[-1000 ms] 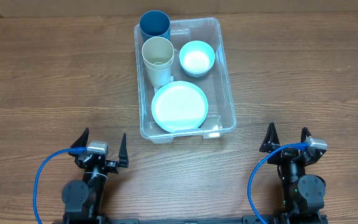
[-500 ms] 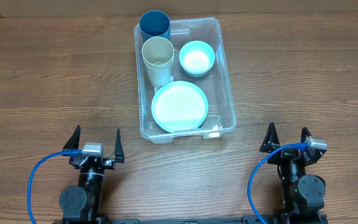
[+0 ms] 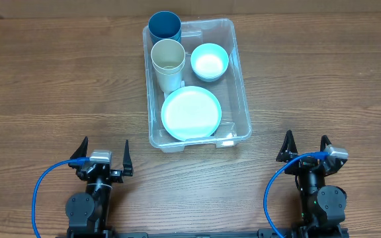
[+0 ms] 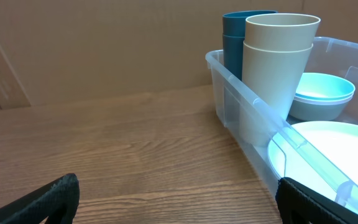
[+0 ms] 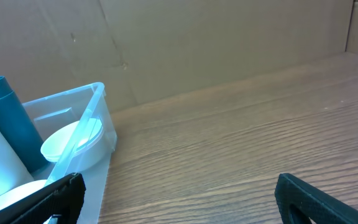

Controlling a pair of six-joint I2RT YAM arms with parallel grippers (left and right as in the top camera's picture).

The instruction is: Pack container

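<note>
The clear container [image 3: 242, 99] stands at the middle back of the table. In it are a dark blue cup [image 3: 165, 26], a cream cup [image 3: 168, 61], a pale blue bowl [image 3: 210, 61] and a pale plate [image 3: 191, 113]. My left gripper [image 3: 104, 147] sits open near the front edge, left of the container and apart from it. My right gripper [image 3: 305, 140] sits open at the front right, also apart. The left wrist view shows the container wall [image 4: 247, 106] and both cups on the right, with bare wood between my left gripper's [image 4: 179, 202] fingers. In the right wrist view the container [image 5: 101, 134] lies to the left.
Brown cardboard walls stand behind the table in both wrist views. Blue cables loop beside each arm base [image 3: 45, 192] near the front edge. Wooden tabletop [image 3: 58, 86] stretches to both sides of the container.
My left gripper has swung slightly to the left and straightened, still open. The right arm and the things in the container have not moved.
</note>
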